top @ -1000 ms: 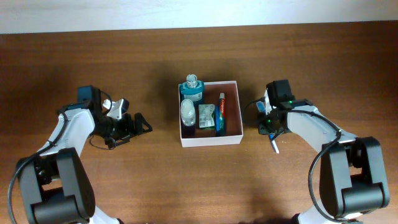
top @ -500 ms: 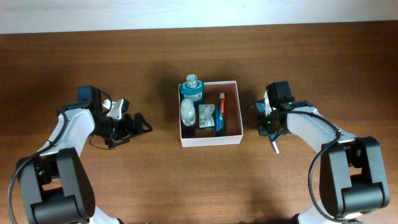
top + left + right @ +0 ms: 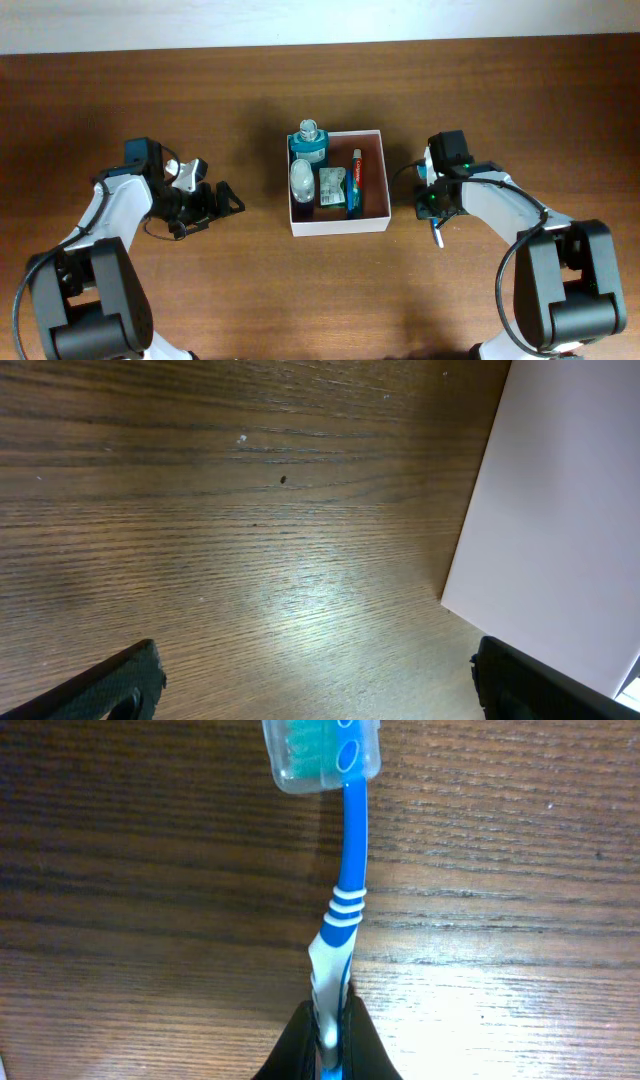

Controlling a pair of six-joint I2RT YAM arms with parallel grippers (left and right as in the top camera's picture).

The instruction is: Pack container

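Observation:
The container (image 3: 340, 226), a square white-walled box with a reddish-brown inside, sits mid-table and holds a blue bottle (image 3: 308, 143), a white bottle (image 3: 302, 179), a toothpaste tube (image 3: 355, 180) and a small packet. Just right of it, my right gripper (image 3: 431, 210) is shut on a blue and white toothbrush (image 3: 439, 236). In the right wrist view the toothbrush (image 3: 350, 860) lies on the wood with a clear cap over its head, its handle pinched in the right gripper (image 3: 330, 1032). My left gripper (image 3: 212, 212) stands open and empty left of the box. The left wrist view shows the left gripper (image 3: 320, 695) over bare wood beside the container's white wall (image 3: 560, 520).
Dark wooden table (image 3: 320, 290) all round the box. A pale wall strip (image 3: 320, 20) runs along the far edge. Both arm bases (image 3: 90, 300) stand at the near corners.
My right gripper's fingers have closed onto the toothbrush handle. The left arm and the box contents have not moved.

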